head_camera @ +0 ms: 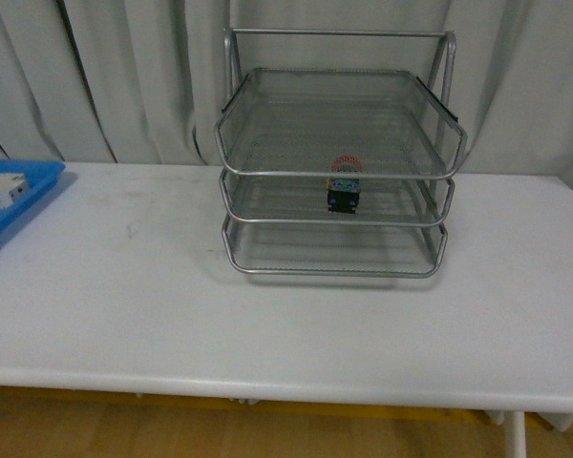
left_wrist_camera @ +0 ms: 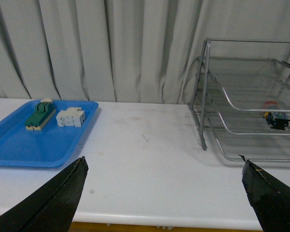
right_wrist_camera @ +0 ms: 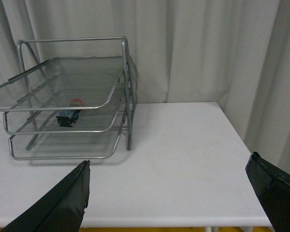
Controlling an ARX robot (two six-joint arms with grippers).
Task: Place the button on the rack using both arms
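Both grippers, left (left_wrist_camera: pixel 162 193) and right (right_wrist_camera: pixel 166 193), hung spread wide and empty, clear of the rack (head_camera: pixel 339 162). The button (head_camera: pixel 344 186) sat on its middle tier, seemingly upright; any nudge of the rack could topple it.

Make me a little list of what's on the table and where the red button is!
button: small red-capped push-button on the middle tier of the rack
rack: three-tier silver wire-mesh tray, standing at the back of the white table
blue plastic tray: holds a green oblong block and a white blocky part
left gripper: open, empty
right gripper: open, empty
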